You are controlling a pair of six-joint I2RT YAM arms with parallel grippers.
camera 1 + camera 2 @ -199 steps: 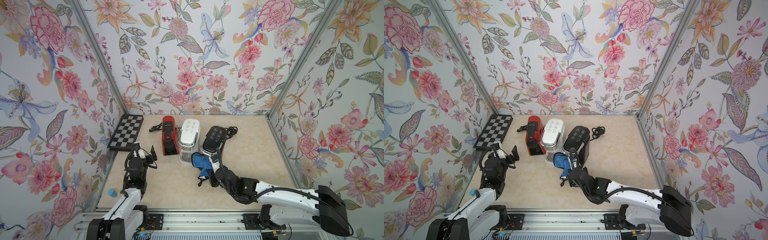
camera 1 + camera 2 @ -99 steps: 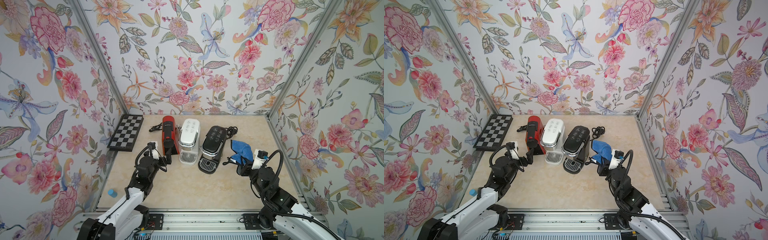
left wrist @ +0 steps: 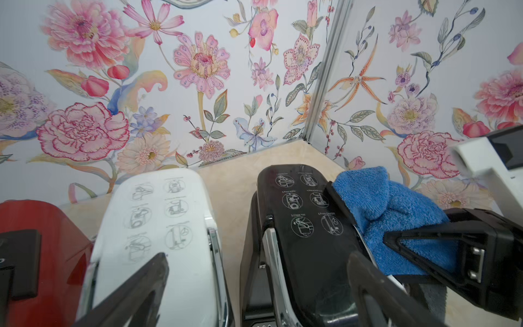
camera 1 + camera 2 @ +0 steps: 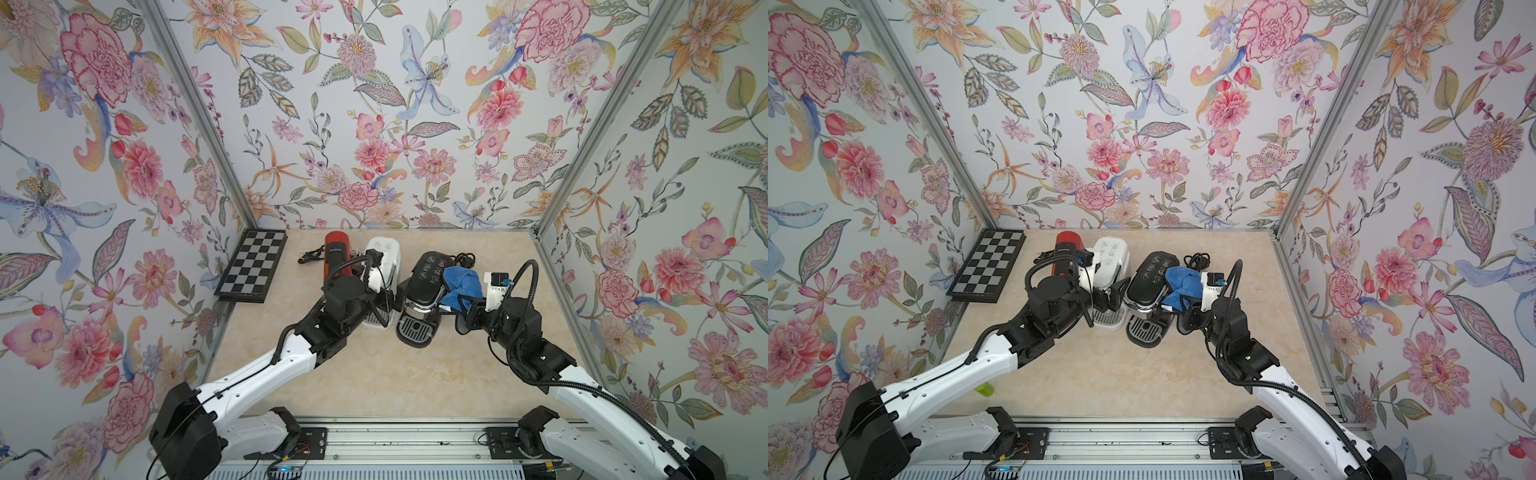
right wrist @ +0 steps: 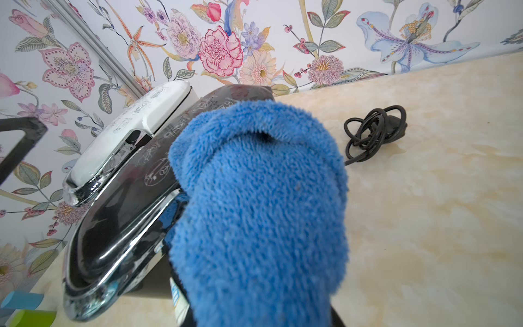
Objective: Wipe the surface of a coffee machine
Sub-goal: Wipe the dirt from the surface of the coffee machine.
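A black coffee machine [image 4: 426, 276] [image 4: 1150, 278] stands at the back beside a white one [image 4: 384, 253] and a red one [image 4: 334, 253]. My right gripper [image 4: 465, 309] [image 4: 1183, 309] is shut on a blue cloth [image 4: 461, 286] [image 5: 260, 198], which lies against the black machine's right top edge [image 3: 305, 226]. The cloth hides the right fingers in the right wrist view. My left gripper [image 4: 384, 299] [image 3: 254, 294] is open and holds nothing. One finger is over the white machine [image 3: 158, 220], the other over the black one.
A chessboard [image 4: 253, 266] lies flat by the left wall. A coiled black cable [image 5: 373, 133] lies behind the black machine, on its right. Small blue [image 5: 22, 300] and green [image 5: 31, 317] blocks sit near the table's front left. Flowered walls close three sides.
The right gripper carried the cloth from in front of the white machine round to the black machine's right edge. The left gripper, still open, moved right from near the chessboard to the machines' fronts.
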